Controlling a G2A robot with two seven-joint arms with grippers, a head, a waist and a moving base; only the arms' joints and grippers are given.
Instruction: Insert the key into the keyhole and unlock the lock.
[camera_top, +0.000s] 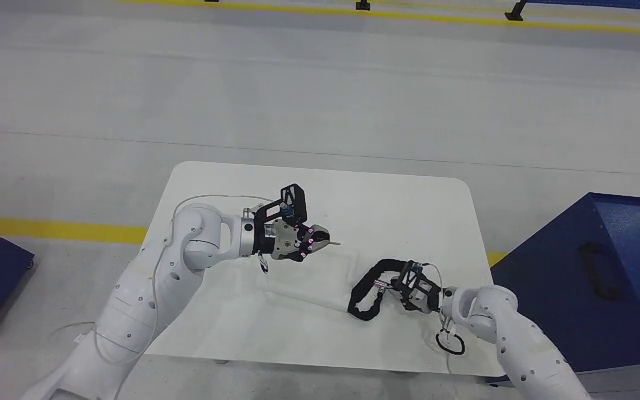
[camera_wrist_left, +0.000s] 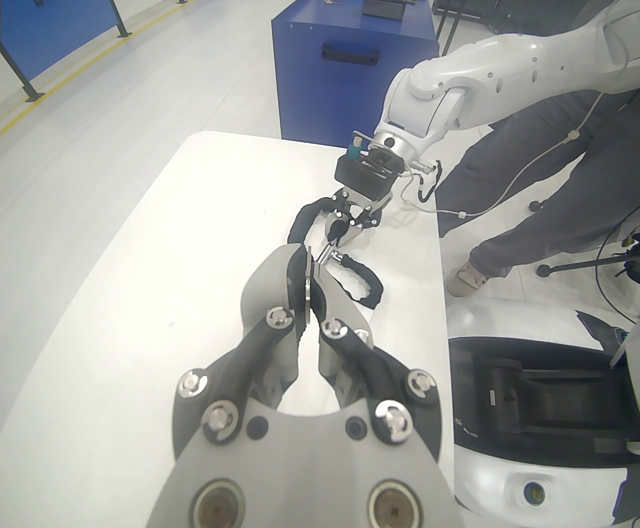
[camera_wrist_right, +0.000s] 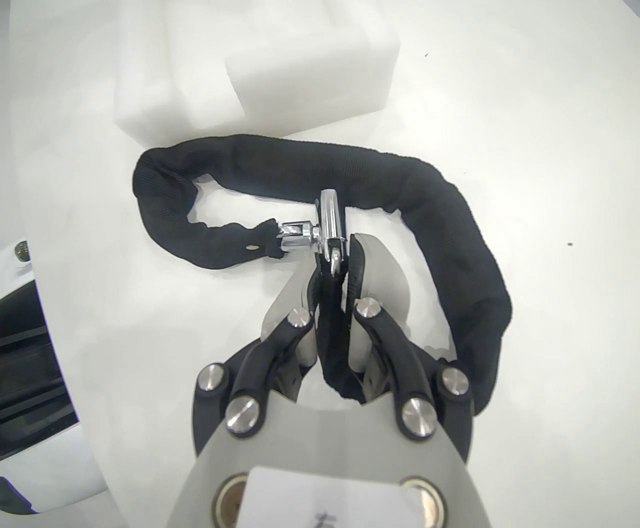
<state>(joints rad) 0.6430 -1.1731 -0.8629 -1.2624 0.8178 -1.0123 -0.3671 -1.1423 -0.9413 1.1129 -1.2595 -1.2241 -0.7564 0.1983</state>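
Hiding the body of the lock (camera_wrist_right: 332, 320) inside a black fabric sleeve and between the pads of the right gripper (camera_wrist_right: 336, 267), leaving the keyhole impossible to make out. Showing the key (camera_wrist_left: 308, 292) in the left wrist view only as a thin metal edge, burying its head between the pads of the left gripper (camera_wrist_left: 310, 262). Overlapping the key's tip with the chrome shackle (camera_wrist_right: 330, 220) in that view, making contact hard to judge there; showing a plain gap between key and lock in the top view. Cutting off the blue cabinet (camera_wrist_left: 350, 75) beyond the surface (camera_top: 420, 200) at the frame's edge.

Clamping the left jaws shut flat on the key's head, with next to no gap between the pads, over the middle of the surface and pointing the key toward the lock. Pinching the right jaws narrow on the sleeved lock body, near the robot's right front part of the surface, letting the shackle stick out past the fingertips. Joining the shackle to a chrome end fitting (camera_wrist_right: 295, 239) on the sleeved chain (camera_wrist_right: 450, 225), looping that chain over the surface and back under the right gripper. Running the chain's far bend just beside a white foam block (camera_wrist_right: 260, 65).
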